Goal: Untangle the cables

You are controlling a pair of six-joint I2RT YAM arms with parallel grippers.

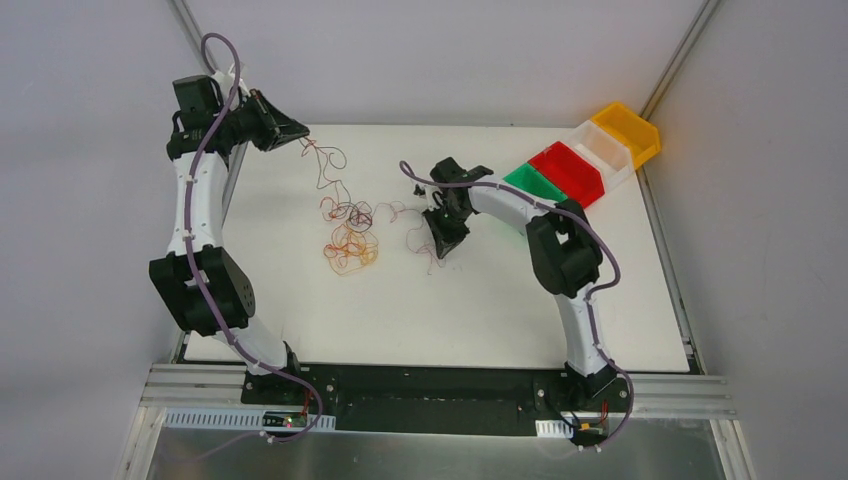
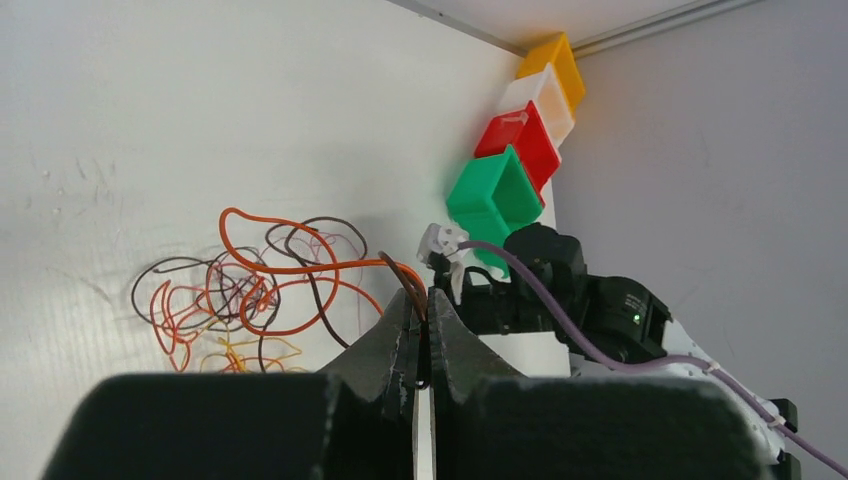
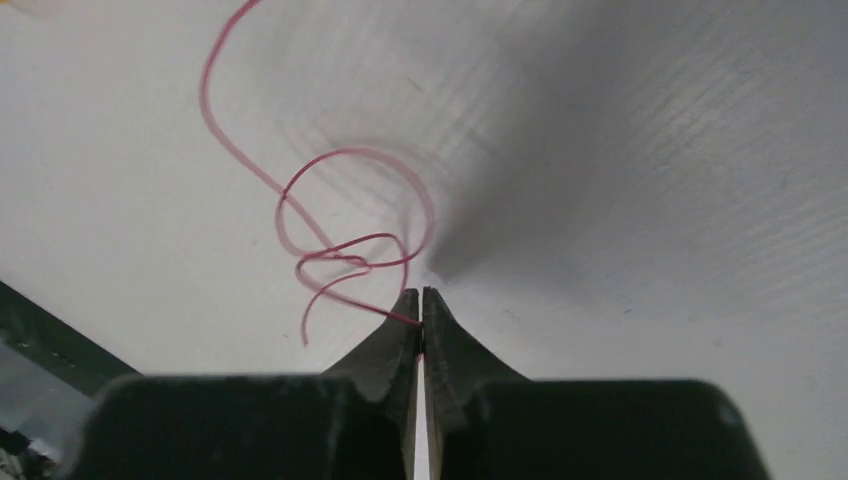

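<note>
Your left claw (image 1: 298,133), upper left, is clamped tight on a strand of the cables (image 1: 350,238) tangled at centre; your right claw (image 3: 421,303) pinches a red wire (image 3: 283,197), jaws nearly closed. Pull too fast and that tangle could cinch tighter.

White table (image 1: 450,310) was enclosed by plain grey walls (image 1: 450,60); aluminium rails (image 1: 200,385) ran along its near edge. Four plastic bins (image 1: 585,160) stood in a row at the far right corner. Lighting was even and diffuse.
</note>
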